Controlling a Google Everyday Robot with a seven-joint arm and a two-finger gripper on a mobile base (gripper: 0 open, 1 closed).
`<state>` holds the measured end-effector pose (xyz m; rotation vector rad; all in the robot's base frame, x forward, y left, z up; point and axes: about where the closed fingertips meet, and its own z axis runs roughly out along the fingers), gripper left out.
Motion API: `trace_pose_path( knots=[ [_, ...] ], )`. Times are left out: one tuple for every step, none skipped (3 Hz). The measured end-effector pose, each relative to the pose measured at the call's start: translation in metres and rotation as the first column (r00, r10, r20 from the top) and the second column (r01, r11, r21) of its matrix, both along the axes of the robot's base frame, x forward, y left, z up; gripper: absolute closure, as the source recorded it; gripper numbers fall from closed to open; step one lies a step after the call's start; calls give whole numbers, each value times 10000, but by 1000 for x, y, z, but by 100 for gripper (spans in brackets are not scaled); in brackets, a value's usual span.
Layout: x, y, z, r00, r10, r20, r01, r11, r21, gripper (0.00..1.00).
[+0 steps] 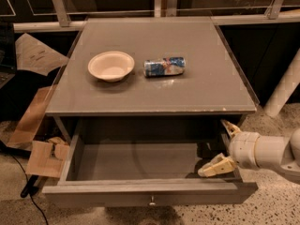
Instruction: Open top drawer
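Where top drawer (140, 187) ends rightward, tool (213, 147) hangs splayed.

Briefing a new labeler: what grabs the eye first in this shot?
The top drawer stands pulled far out at the bottom of the frame, showing its grey inside. The gripper, cream fingers spread open, sits over the drawer's right end, its white arm coming in from the right edge. On the grey tabletop above lie a pale bowl and, right of it, a blue-and-silver can on its side.
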<state>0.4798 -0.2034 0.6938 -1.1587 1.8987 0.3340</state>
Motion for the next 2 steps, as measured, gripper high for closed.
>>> trace_pose_path(
  knots=[
    [3,7,39,9972,183,732,-196,9996,181,0],
    [3,7,39,9972,183,732,-197,9996,181,0]
  ],
)
